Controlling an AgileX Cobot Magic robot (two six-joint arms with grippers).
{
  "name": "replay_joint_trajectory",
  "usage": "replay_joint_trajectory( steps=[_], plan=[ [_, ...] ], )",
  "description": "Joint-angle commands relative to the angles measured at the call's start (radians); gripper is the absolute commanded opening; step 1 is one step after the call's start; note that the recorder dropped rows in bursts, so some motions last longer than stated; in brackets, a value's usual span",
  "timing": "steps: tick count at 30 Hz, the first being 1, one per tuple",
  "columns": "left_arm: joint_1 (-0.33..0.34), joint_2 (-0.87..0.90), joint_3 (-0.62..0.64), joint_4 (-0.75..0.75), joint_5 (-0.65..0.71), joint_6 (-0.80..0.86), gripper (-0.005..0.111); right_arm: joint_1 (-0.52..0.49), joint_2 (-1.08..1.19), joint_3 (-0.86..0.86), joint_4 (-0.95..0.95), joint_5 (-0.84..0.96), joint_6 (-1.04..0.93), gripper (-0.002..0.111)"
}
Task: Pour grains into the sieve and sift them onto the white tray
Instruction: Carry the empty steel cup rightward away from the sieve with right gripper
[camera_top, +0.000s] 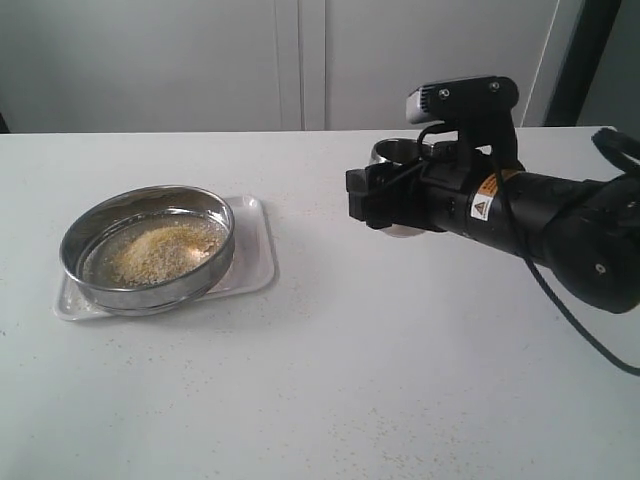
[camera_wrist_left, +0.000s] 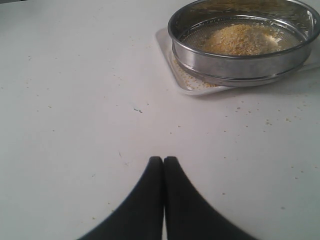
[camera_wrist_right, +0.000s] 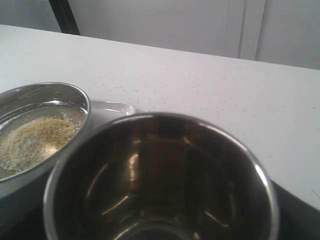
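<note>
White bench (camera_top: 350, 380), right gripper (camera_top: 388, 197) clamped on empty cup (camera_wrist_right: 160, 175), left gripper (camera_wrist_left: 163, 161) closed: shake sieve (camera_top: 147, 262) gently, level over white tray (camera_top: 256, 250).

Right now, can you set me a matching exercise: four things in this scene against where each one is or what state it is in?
Things:
1. grains
2. sieve
3. white tray
4. steel cup

Places or states:
A. empty, held by the right gripper
B. lying under the sieve
C. heaped on the mesh
D. resting on the white tray

Pairs: 1-C, 2-D, 3-B, 4-A
</note>
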Motion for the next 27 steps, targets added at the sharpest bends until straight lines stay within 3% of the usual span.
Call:
replay_joint_trajectory(
  steps=[1,27],
  plan=[
    [0.002,-0.004,0.005,-0.007,-0.001,0.000,0.000,-0.041,-0.013,0.014,0.004,-0.045,-0.019,0.000],
    [0.002,-0.004,0.005,-0.007,-0.001,0.000,0.000,-0.132,0.070,0.137,0.029,-0.323,-0.082,0.000]
  ],
)
